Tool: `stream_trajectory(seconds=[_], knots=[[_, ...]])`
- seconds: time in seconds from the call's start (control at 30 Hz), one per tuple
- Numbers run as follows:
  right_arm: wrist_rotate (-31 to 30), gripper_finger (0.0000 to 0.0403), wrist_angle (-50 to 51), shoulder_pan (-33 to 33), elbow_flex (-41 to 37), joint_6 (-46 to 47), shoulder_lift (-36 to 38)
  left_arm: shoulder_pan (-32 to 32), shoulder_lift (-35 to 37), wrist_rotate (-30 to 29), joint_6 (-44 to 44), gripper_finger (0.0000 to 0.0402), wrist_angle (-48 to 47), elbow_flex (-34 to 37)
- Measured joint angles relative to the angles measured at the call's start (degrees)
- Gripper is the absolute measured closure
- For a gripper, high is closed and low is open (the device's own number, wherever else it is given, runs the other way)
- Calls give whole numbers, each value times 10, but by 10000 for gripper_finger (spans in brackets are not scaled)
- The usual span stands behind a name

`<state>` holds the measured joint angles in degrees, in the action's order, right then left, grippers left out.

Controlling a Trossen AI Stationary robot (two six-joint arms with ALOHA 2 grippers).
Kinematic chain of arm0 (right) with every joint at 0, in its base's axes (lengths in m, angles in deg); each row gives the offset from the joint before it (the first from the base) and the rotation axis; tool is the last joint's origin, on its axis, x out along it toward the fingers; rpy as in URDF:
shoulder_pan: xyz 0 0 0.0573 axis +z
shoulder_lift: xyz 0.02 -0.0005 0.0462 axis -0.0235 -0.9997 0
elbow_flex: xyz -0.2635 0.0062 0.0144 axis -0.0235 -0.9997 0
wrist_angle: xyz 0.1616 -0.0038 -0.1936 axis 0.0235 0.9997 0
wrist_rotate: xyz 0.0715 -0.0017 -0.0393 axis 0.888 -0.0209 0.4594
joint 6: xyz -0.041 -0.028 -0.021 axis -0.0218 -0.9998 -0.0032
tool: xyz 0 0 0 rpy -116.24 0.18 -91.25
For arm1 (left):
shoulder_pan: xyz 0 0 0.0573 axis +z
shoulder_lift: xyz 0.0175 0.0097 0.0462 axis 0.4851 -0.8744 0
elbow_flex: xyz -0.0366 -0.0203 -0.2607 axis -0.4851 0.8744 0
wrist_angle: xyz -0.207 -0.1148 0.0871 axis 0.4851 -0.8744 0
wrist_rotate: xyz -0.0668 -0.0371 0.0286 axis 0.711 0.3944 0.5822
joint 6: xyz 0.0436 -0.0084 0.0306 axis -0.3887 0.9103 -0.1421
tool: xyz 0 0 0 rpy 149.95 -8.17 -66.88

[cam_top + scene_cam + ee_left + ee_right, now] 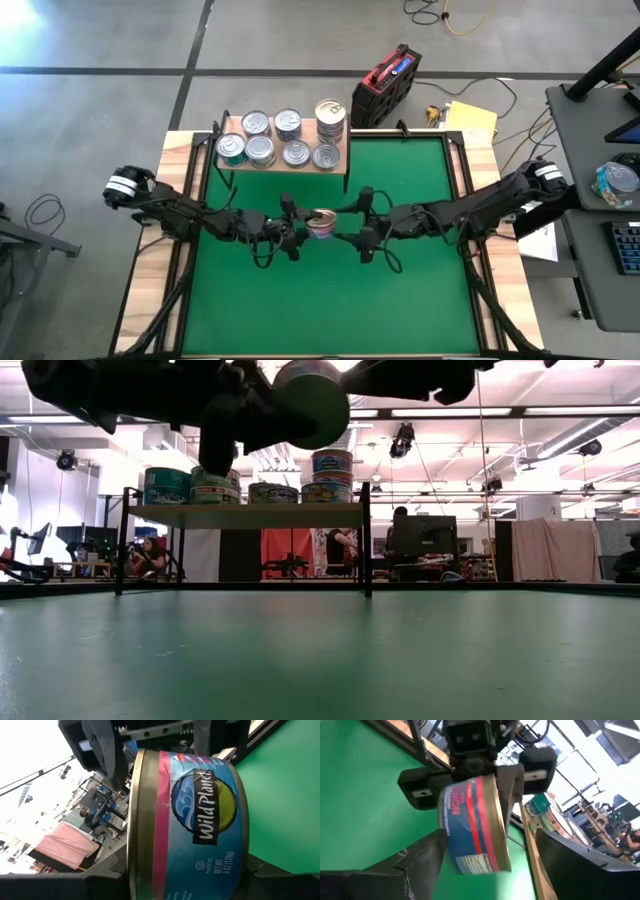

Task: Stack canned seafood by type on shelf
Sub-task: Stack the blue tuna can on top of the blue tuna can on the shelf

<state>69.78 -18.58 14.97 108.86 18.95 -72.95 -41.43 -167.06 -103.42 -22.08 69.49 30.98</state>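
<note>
A blue-and-pink tin (320, 222) with a gold rim hangs above the middle of the green mat (330, 300). My left gripper (300, 225) comes from the table's left and is shut on it. My right gripper (350, 228) faces it from the right, open. Its two fingers (420, 865) stand on either side of the tin (470, 825); whether they touch it I cannot tell. The shelf (340, 158) stands at the mat's far edge. It carries several silver-topped tins (260, 150) and a stack of gold-topped tins (330, 115). My left gripper pinches the tin between its two fingers (517, 780), one on each flat end. It comes level from the table's left. The tin's labelled side wall (210, 815) faces the left wrist camera. The tin is lifted clear of the mat and turned on edge (310, 400).
Beyond the table's far edge lie a red-and-black case (385, 85), yellow papers (470, 115) and cables. A desk (600, 150) with another tin stands to the right. Bare green mat lies on the near half. In the low view people show in the room behind (340, 550).
</note>
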Motion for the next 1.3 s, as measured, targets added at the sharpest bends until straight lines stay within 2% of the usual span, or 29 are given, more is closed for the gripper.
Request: stream_trajectory(seconds=[0.17,0.43,0.63,0.93,1.03,1.17,1.3], knots=[[0,106,54,2,39,-20,-28,3,0,1,-2,234,-2,1],[0,106,126,1,108,1,-69,5,0,-1,-1,234,2,-2],[-2,135,177,1,145,10,-86,5,0,2,0,234,0,-3],[-9,220,182,0,150,-2,-91,5,0,0,6,234,2,-3],[-8,221,182,0,149,-3,-91,5,0,-1,6,230,0,-3],[-6,221,187,0,150,6,-92,5,0,0,-4,204,0,-3],[-16,221,199,0,156,6,-89,4,0,-43,1,196,5,-3]])
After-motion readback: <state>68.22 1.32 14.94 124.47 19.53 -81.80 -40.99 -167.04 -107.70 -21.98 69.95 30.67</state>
